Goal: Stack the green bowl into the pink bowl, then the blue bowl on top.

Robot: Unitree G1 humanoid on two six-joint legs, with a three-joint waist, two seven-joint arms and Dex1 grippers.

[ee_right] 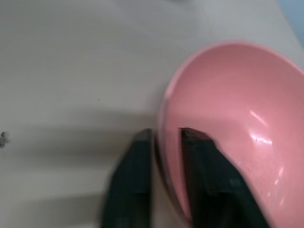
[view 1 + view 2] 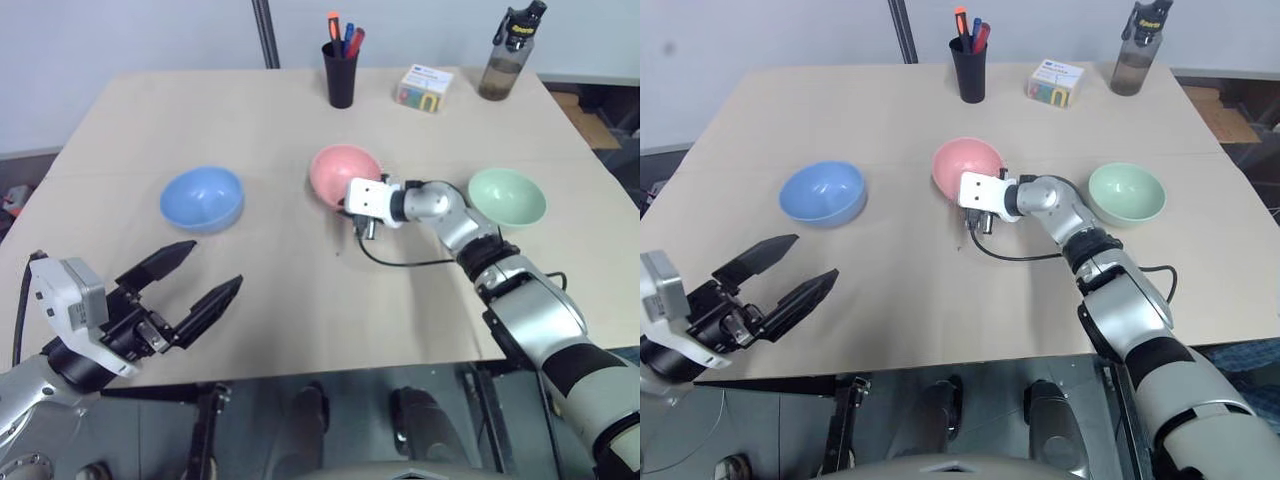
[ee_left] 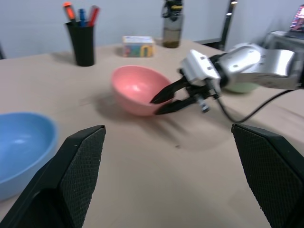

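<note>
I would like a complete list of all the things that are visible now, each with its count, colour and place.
pink bowl: one, salmon pink, middle of the table, tilted, its rim pinched by the right pincer.
green bowl: one, pale mint green, right of the pink bowl, upright and apart from it.
blue bowl: one, light blue, left of the pink bowl, upright.
pen cup: one, black, holding coloured markers, far side.
small box: one, white with coloured print, right of the pen cup.
bottle: one, smoky clear with dark cap, far right corner.
table: one, light beige.
left pincer: black fingers, open, above the near left edge.
right pincer: black fingers, shut on the pink bowl's rim.
</note>
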